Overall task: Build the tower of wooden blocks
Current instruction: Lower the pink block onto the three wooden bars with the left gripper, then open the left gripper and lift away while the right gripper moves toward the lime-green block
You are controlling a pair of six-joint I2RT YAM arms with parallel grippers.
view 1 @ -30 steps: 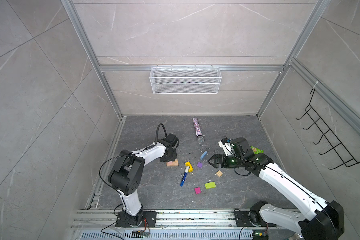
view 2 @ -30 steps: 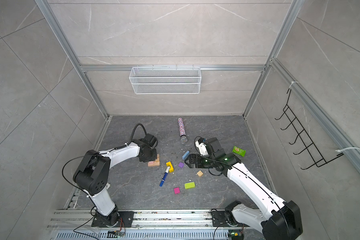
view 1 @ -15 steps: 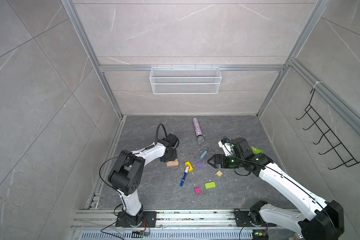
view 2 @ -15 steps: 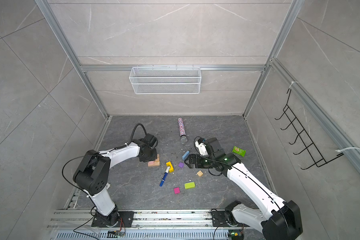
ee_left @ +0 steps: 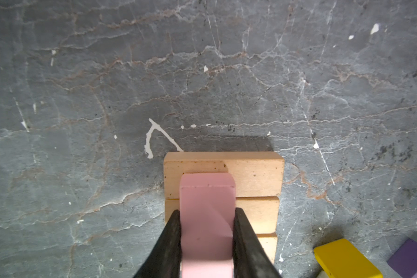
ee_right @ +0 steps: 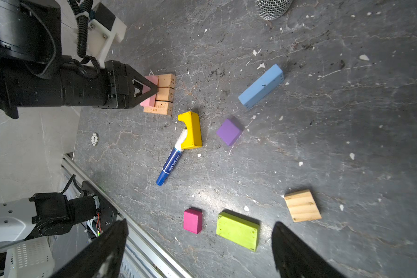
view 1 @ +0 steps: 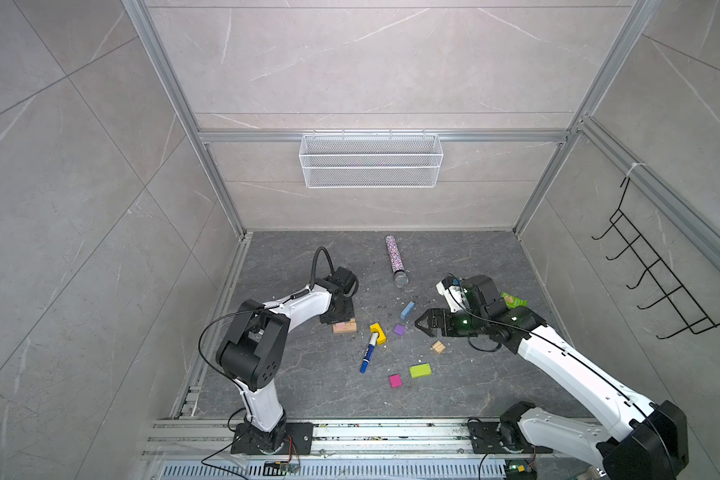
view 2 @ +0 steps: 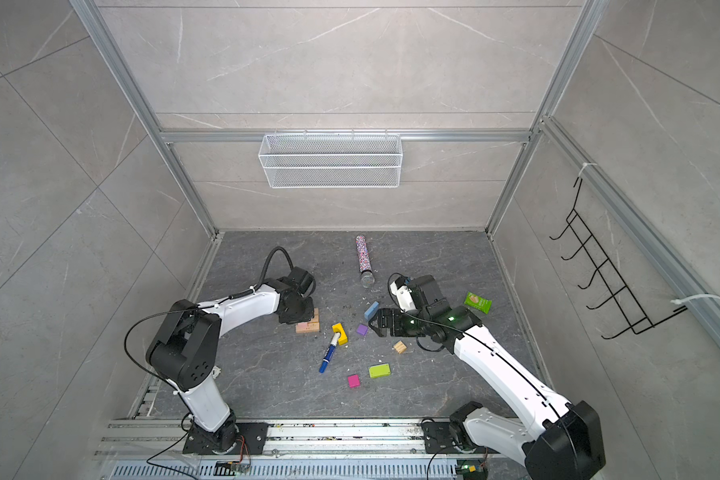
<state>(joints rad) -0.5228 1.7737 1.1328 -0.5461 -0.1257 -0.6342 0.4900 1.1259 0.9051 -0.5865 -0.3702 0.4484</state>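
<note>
Three tan bars (ee_left: 250, 178) lie side by side on the floor as the tower's base (view 1: 344, 327). My left gripper (ee_left: 206, 213) is shut on a pink block (ee_left: 207, 192) lying across those bars, seen too in the right wrist view (ee_right: 151, 80). My right gripper (view 1: 418, 326) hovers open and empty right of the purple block (view 1: 399, 330). Loose on the floor lie the yellow arch (view 1: 378, 333), light-blue bar (view 1: 407, 310), tan cube (view 1: 438, 347), lime-green block (view 1: 420, 370) and magenta block (view 1: 395, 380).
A blue-and-white marker (view 1: 368, 353) lies with its tip under the yellow arch. A glittery tube (view 1: 395, 259) lies toward the back wall and a green packet (view 1: 512, 300) sits behind the right arm. A wire basket (view 1: 371, 160) hangs on the back wall.
</note>
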